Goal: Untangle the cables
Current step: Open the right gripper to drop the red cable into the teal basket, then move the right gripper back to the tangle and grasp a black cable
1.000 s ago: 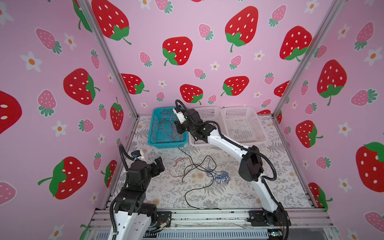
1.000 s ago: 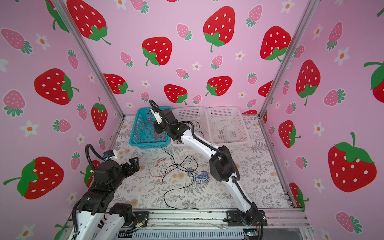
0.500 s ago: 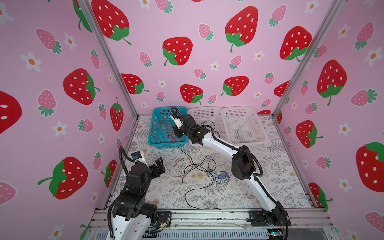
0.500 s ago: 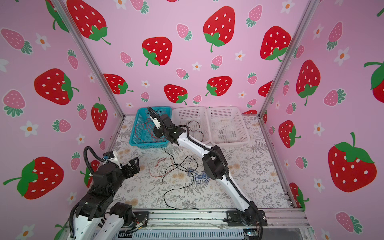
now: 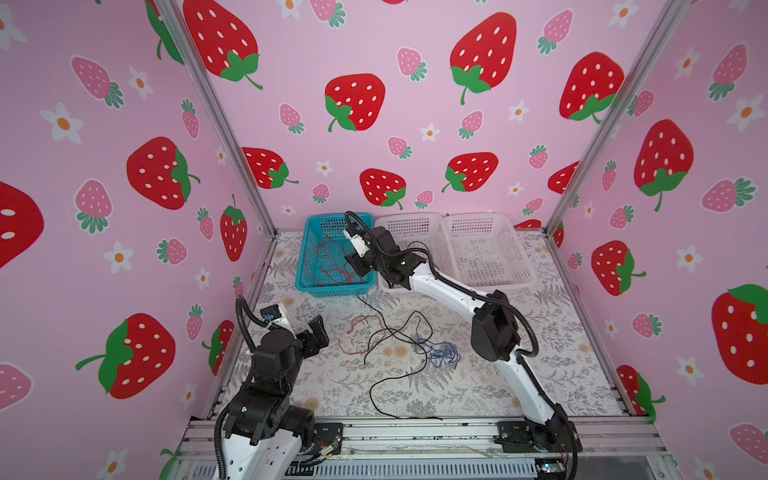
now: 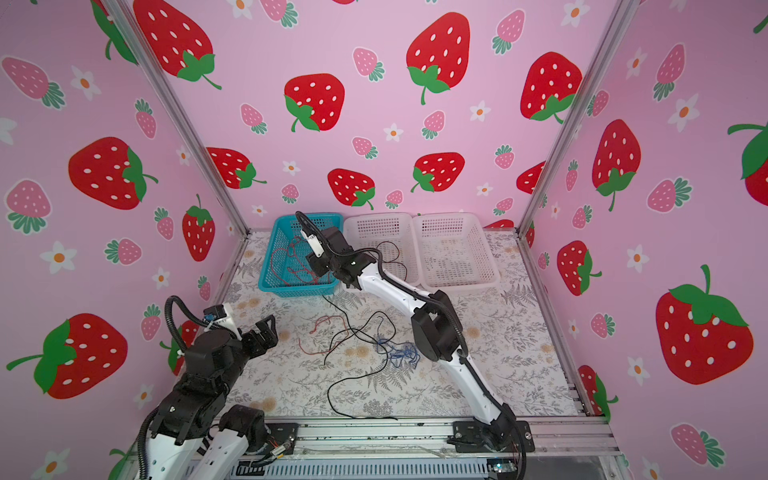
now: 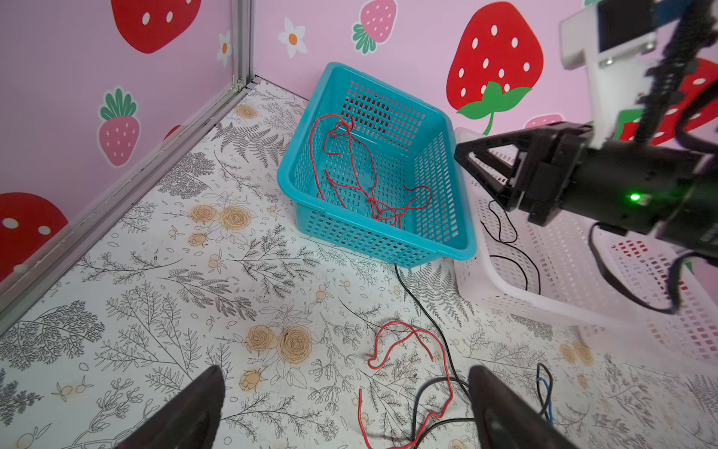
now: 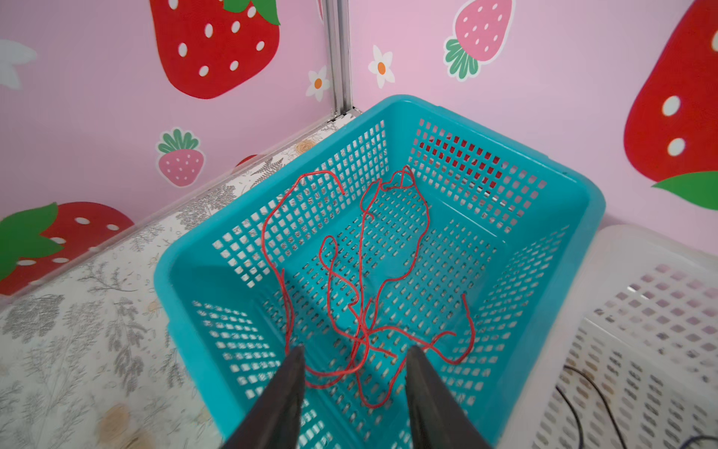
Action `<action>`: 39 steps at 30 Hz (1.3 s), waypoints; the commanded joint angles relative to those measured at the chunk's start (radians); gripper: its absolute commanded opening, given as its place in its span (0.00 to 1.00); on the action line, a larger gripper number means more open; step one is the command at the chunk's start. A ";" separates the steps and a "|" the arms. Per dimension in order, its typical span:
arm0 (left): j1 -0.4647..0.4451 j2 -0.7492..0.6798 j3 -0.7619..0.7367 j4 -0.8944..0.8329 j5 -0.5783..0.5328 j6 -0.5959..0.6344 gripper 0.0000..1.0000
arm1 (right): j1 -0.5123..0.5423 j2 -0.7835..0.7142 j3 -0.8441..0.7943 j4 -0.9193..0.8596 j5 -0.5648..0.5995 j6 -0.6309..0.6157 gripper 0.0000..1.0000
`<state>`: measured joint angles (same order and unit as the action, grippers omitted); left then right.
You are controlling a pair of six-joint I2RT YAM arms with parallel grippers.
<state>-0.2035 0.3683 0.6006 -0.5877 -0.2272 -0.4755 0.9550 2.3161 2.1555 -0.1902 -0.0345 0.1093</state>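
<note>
Red cables point(image 8: 361, 272) lie loose on the floor of a teal basket point(image 8: 182, 272) at the back left, seen too in a top view point(image 5: 328, 262). My right gripper point(image 8: 353, 357) hangs open just above them, over the basket's near end, with nothing between its fingers. On the table in front lies a tangle of a red cable point(image 5: 361, 328), black cables point(image 5: 395, 332) and a blue cable point(image 5: 440, 353). My left gripper point(image 5: 318, 328) stands wide open and empty to the left of that tangle, whose red cable point(image 7: 404, 338) lies just ahead of it.
Two white baskets point(image 5: 415, 220) point(image 5: 490, 282) stand to the right of the teal one at the back wall. A thin black cable point(image 7: 505, 233) lies in the nearer white basket. Pink walls enclose the table on three sides.
My right gripper has gone from shut to open above the teal basket, and its arm has come down slightly over it. The left arm has barely moved.
</note>
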 commanded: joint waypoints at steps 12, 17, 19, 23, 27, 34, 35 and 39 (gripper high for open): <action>-0.007 0.053 0.013 -0.010 0.026 0.002 0.99 | 0.074 -0.763 -1.014 0.195 0.126 0.123 0.69; -0.007 0.053 0.013 -0.009 0.032 0.004 0.99 | 0.075 -0.836 -1.200 0.261 0.081 0.312 0.69; -0.006 0.055 0.013 -0.009 0.034 0.005 0.99 | 0.075 -0.839 -1.256 0.310 0.061 0.401 0.68; -0.008 0.057 0.012 -0.007 0.039 0.004 0.99 | 0.074 -0.801 -1.319 0.404 0.031 0.541 0.68; -0.011 0.059 0.013 -0.009 0.040 0.004 1.00 | 0.074 -0.740 -1.300 0.416 0.059 0.631 0.66; -0.016 0.059 0.013 -0.009 0.040 0.006 1.00 | 0.024 -0.653 -1.313 0.488 -0.006 0.775 0.66; -0.016 0.059 0.013 -0.008 0.040 0.006 1.00 | 0.013 -0.644 -1.323 0.511 -0.023 0.793 0.65; -0.017 0.061 0.012 -0.008 0.042 0.006 1.00 | -0.025 -0.601 -1.335 0.618 -0.106 0.824 0.59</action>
<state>-0.2161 0.4282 0.6006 -0.5953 -0.1822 -0.4713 0.9504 1.6901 0.8310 0.3168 -0.0719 0.8516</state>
